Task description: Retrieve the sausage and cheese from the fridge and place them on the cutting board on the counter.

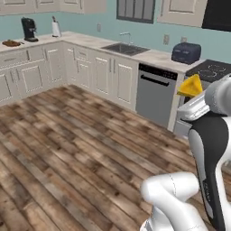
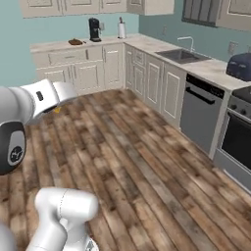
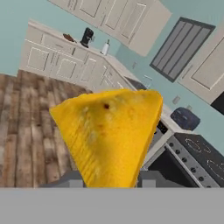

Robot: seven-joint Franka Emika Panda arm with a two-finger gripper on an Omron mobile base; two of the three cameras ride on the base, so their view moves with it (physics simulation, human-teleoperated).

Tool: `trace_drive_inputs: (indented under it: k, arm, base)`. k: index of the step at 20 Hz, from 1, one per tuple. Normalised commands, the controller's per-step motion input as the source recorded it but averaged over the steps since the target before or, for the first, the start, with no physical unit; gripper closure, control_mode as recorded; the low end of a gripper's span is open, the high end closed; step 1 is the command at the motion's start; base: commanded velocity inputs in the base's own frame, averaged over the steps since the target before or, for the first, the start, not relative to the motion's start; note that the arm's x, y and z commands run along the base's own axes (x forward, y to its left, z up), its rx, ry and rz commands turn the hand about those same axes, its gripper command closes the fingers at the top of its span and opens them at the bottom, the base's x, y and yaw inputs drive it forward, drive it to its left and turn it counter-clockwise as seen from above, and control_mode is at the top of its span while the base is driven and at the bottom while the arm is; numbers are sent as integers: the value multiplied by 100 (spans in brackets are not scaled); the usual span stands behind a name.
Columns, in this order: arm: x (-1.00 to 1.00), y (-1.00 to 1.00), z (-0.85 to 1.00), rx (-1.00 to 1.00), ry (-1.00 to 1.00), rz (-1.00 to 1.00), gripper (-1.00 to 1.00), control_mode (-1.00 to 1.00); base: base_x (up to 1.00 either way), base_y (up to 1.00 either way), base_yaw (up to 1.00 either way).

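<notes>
Glossy white rounded arm links, broad black joint band, pale grey wrist block, small dark inset marks

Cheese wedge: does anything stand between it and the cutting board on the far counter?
Nothing visible does. The hand holds the cheese up in the air, and bare wood floor stretches from the robot to the counter where the cutting board lies near the coffee maker.

Cheese [image 3: 109,135] shows between both fingertips in the hand view, bottom cut by the grey band. Stove [image 1: 210,70] chopped off by the right edge. Brown blob on the far counter [image 1: 11,43], too small to identify.
</notes>
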Motion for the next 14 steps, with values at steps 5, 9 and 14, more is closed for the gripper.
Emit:
trace_drive_inputs:
  k: [5, 9, 14]
  arm:
    - [0, 0, 0, 0, 0, 0, 100, 100]
    - [0, 0, 0, 0, 0, 0, 100, 100]
    - [0, 0, 0, 0, 0, 0, 100, 100]
  base:
    - [100, 67, 15]
    - [100, 73, 18]
    - [100, 36, 32]
